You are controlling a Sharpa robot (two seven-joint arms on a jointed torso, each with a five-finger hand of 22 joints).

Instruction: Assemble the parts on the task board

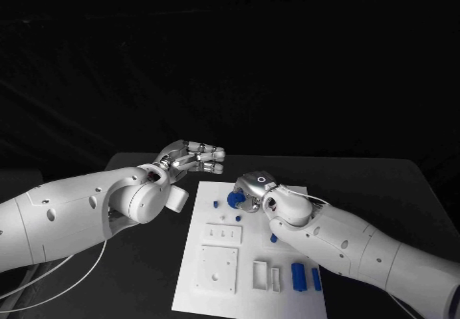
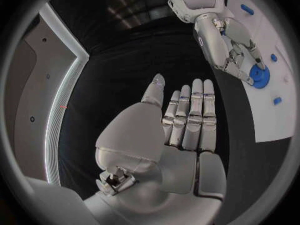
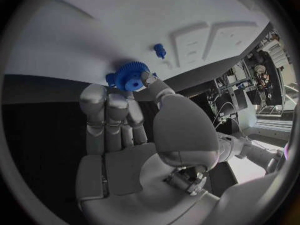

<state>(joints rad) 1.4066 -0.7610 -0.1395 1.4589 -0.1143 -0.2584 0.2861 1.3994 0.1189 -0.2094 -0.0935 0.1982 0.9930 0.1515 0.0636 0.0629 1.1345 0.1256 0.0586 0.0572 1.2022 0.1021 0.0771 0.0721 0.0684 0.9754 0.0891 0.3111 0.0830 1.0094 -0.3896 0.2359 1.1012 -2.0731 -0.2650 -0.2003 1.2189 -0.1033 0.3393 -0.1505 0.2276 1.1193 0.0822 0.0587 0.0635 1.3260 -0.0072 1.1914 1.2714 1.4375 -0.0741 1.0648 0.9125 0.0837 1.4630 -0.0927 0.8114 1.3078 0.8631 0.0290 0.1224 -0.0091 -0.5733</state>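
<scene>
The white task board (image 1: pixel 251 292) lies mid-table. At its far end my right hand (image 1: pixel 255 189) pinches a blue gear (image 1: pixel 234 198) between thumb and fingers, low over the board. In the right wrist view the gear (image 3: pixel 129 80) sits at the fingertips (image 3: pixel 119 96) against the board (image 3: pixel 125 20), with a small blue peg (image 3: pixel 160 50) beyond it. The left wrist view shows the same right hand (image 2: pixel 228 45) on the gear (image 2: pixel 258 76). My left hand (image 1: pixel 193 158) hovers left of the board's far corner, fingers (image 2: pixel 190 115) straight and holding nothing.
Small blue parts (image 1: pixel 217 204) (image 1: pixel 238 217) (image 1: pixel 273 237) lie on the board, and two longer blue pieces (image 1: pixel 298 276) (image 1: pixel 316 279) near its front right. White raised blocks (image 1: pixel 223 234) (image 1: pixel 219 268) and slots (image 1: pixel 260 274) fill the front half. Black table (image 1: pixel 383 179) surrounds it.
</scene>
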